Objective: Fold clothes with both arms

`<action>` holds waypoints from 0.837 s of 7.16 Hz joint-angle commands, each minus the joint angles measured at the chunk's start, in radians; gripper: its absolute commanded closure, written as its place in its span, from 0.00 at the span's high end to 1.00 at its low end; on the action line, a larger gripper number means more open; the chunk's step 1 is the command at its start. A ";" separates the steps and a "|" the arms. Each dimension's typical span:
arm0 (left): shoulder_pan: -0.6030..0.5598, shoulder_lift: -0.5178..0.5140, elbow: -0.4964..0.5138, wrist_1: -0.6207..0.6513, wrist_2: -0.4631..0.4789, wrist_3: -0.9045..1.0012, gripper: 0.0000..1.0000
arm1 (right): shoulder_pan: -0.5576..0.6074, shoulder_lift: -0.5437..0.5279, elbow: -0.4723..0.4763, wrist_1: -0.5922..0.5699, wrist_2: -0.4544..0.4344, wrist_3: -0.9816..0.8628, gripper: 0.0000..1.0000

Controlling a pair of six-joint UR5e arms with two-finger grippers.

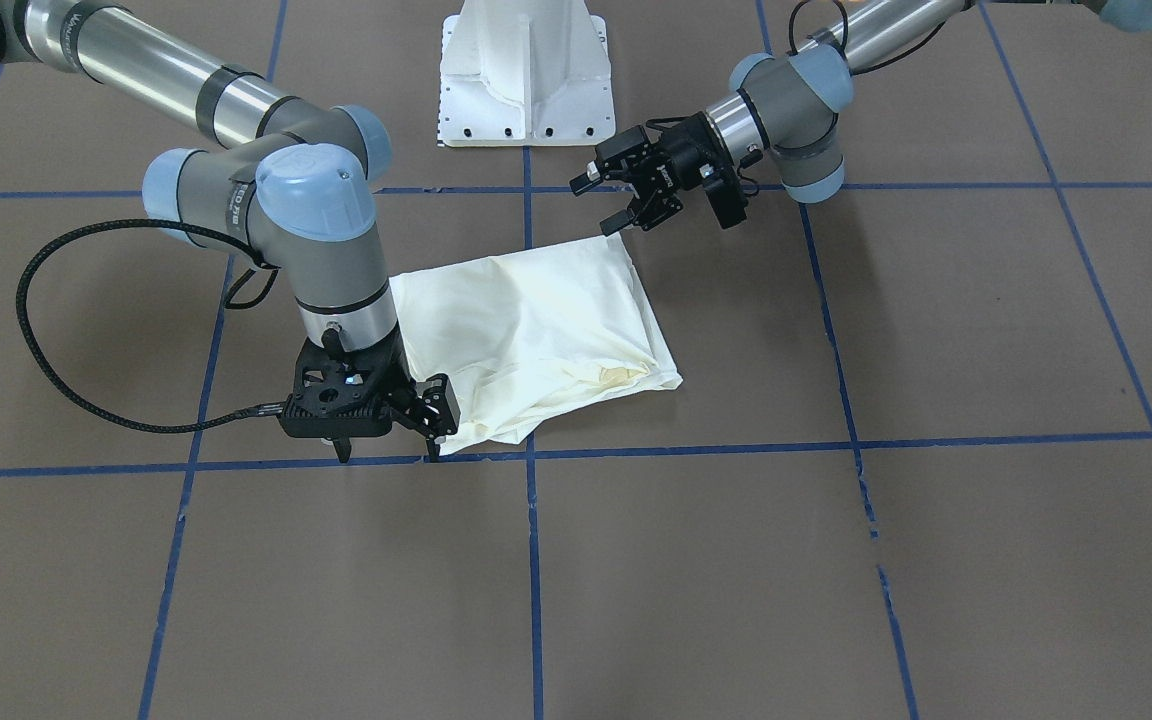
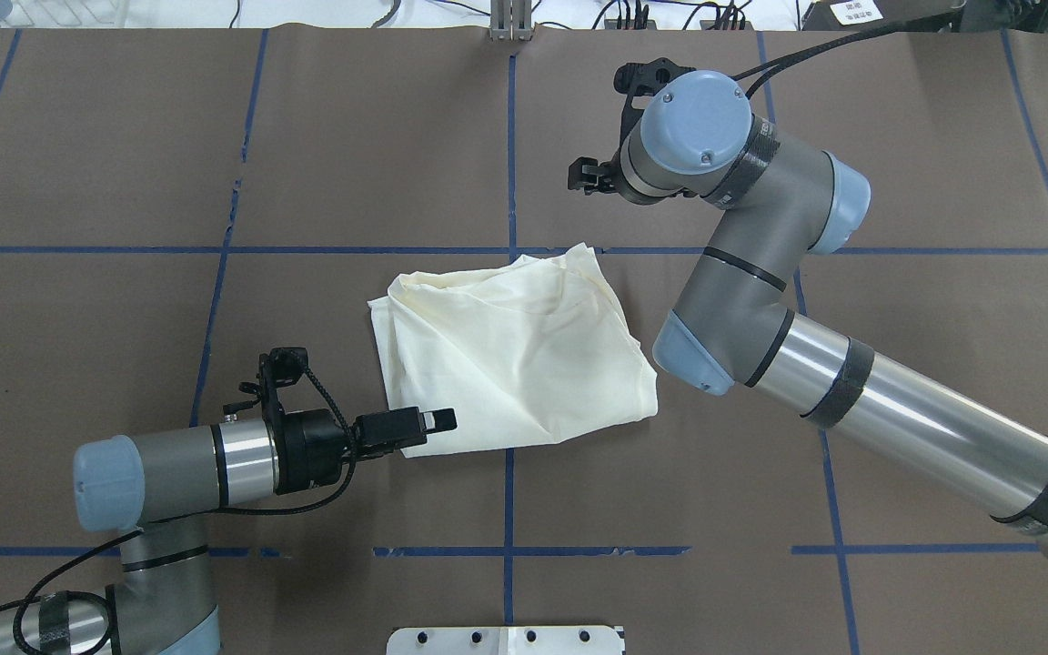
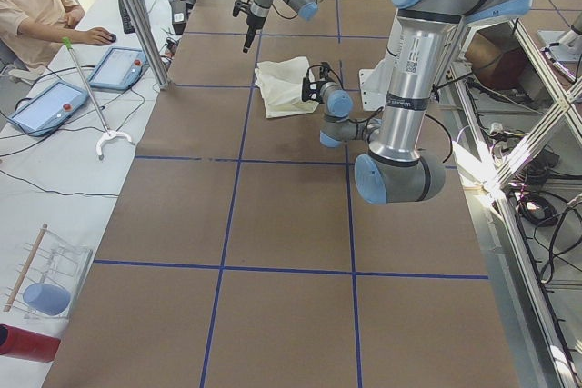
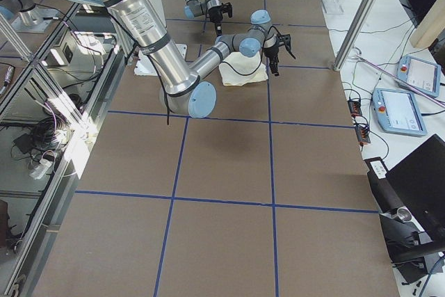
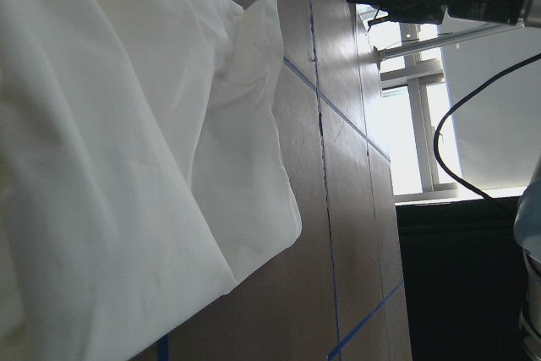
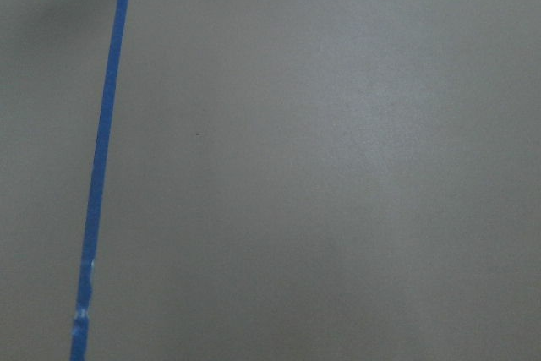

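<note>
**Both jaws empty, shirt bundled mid-desk**

The cream-white T-shirt lies near the middle of the brown desk as a loosely folded, wrinkled bundle. It sits across one of the blue tape lines, and its print does not show in any view.

The left arm reaches in low and almost level from the robot's side. The left jaws point along the desk at the shirt's near corner on the robot's left. In the front-facing view they stand parted, with nothing between them. The lower finger sits just beside the cloth's corner (whether it touches cannot be told). The left wrist camera shows folds of white fabric and bare desk beyond them.

The right arm arches over the shirt's right edge with its wrist turned straight down. The right jaws hang above the desk on the shirt's far side, toward the operators. They are spread wide, hold nothing and stay clear of the cloth. The right wrist camera sees only bare desk and one strip of tape.
</note>
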 commanded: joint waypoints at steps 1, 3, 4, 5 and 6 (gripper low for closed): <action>0.002 -0.003 0.021 0.031 0.016 -0.006 1.00 | 0.000 -0.006 0.007 0.000 0.000 0.000 1.00; 0.007 -0.004 0.067 0.031 0.027 -0.004 1.00 | 0.000 -0.016 0.014 0.000 0.000 0.000 1.00; 0.010 -0.006 0.068 0.033 0.030 -0.002 1.00 | 0.000 -0.016 0.014 0.000 0.000 0.000 1.00; 0.019 -0.006 0.068 0.033 0.030 -0.002 1.00 | 0.000 -0.016 0.014 0.000 0.000 0.000 1.00; 0.024 -0.006 0.068 0.033 0.030 -0.002 1.00 | 0.000 -0.019 0.014 0.000 0.000 0.000 1.00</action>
